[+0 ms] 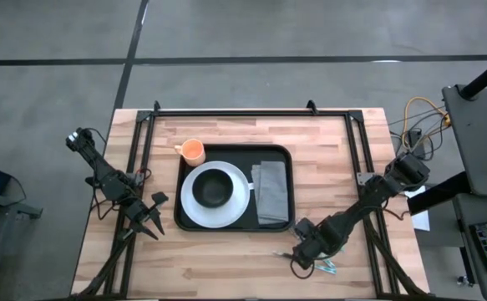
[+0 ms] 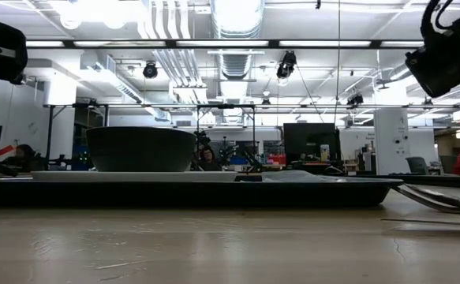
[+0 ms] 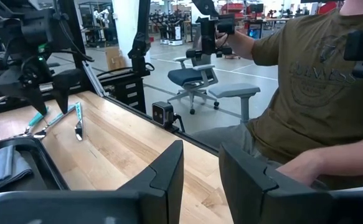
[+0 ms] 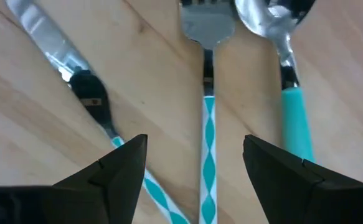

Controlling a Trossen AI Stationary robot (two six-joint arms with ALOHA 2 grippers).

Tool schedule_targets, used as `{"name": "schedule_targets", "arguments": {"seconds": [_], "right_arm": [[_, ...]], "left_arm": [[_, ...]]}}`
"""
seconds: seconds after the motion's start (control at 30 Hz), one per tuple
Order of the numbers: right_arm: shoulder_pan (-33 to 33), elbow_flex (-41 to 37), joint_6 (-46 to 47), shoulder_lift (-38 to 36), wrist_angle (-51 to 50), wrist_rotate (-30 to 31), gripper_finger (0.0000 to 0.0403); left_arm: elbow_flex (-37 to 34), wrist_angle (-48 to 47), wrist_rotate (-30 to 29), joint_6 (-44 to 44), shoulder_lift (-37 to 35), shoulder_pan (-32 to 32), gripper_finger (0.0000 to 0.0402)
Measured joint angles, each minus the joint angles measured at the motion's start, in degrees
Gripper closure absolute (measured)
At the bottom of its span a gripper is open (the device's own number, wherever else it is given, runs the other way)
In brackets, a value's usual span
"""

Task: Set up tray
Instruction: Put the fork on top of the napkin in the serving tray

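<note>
The black tray (image 1: 281, 157) lies flat mid-table and carries a white plate (image 1: 195, 211), a black bowl (image 1: 214, 188) on that plate, and a folded grey napkin (image 1: 270, 192). An orange cup (image 1: 193, 151) stands at the tray's far left corner. A fork (image 4: 207, 124), a knife (image 4: 75, 68) and a spoon (image 4: 287, 68), all with teal handles, lie on the wood near the tray's near right corner. My right gripper (image 4: 193, 168) hangs open over them, its fingers on either side of the fork's handle without touching it. My left gripper (image 1: 147, 216) waits open to the left of the tray.
A black metal frame (image 1: 243, 111) runs along the far edge and down both sides of the table. A person in an olive shirt (image 3: 318, 81) sits beyond the table's near edge. Bare wood (image 1: 218, 263) lies between the tray and the near edge.
</note>
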Motion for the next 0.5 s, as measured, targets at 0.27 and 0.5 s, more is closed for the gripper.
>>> {"name": "schedule_targets", "arguments": {"seconds": [0.27, 0.5], "right_arm": [[0.0, -1.2, -1.9, 0.0, 1.0, 0.0, 0.0150], [0.0, -2.5, -1.6, 0.0, 1.3, 0.0, 0.0154]], "left_arm": [[0.0, 0.0, 0.0, 0.0, 0.0, 0.0, 0.0318], [0.0, 0.0, 0.0, 0.0, 0.0, 0.0, 0.0318]]}}
